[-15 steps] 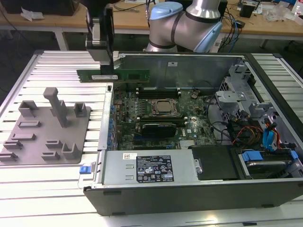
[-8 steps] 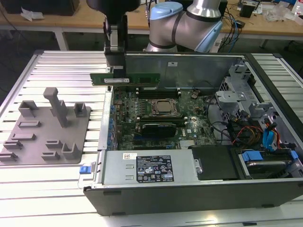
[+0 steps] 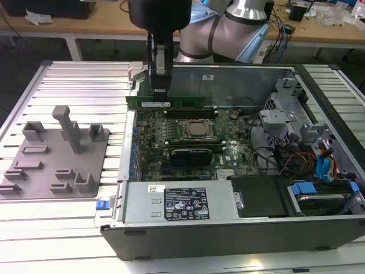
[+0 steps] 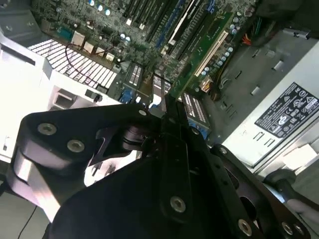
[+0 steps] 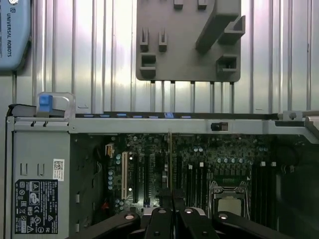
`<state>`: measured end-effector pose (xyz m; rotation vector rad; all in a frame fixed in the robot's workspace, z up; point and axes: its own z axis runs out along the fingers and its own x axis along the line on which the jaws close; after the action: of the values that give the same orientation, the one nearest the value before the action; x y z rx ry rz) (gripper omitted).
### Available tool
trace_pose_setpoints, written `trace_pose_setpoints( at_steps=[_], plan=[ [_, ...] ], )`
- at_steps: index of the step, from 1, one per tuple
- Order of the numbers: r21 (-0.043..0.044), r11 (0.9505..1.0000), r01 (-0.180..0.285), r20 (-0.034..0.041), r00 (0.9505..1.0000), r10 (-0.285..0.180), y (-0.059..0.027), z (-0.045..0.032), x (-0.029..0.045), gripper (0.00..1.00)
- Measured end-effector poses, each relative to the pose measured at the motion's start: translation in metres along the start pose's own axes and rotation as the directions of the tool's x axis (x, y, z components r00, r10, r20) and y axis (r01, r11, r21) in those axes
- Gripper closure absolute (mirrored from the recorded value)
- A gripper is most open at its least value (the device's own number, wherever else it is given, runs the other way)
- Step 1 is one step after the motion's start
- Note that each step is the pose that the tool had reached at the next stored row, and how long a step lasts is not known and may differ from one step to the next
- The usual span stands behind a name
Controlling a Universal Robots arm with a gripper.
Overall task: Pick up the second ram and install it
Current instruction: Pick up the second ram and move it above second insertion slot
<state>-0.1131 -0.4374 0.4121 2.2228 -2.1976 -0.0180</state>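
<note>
End effector clenched on the second ram — a slim, flat green board, held level on its long edge above the dark, densely studded motherboard inside the open grey steel case. A moulded grey plastic tray sits on the ribbed metal surface at the exterior view's left — wooden benches behind.

Green second ram; grey tray; ribbed silver table.
</note>
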Motion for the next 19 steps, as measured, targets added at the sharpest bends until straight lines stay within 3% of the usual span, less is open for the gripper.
trace_pose_setpoints(
  at_steps=[6,14,19],
  plan=[
    [-0.0037,1.0000,0.000,0.0000,1.0000,0.000,-0.0122,0.0133,-0.0029,0.91],
    [-0.0042,1.0000,0.000,0.0003,1.0000,0.000,-0.0223,0.0214,-0.0071,0.91],
    [-0.0042,1.0000,0.000,0.0002,1.0000,0.000,-0.0323,0.0296,-0.0148,0.91]
  ],
)
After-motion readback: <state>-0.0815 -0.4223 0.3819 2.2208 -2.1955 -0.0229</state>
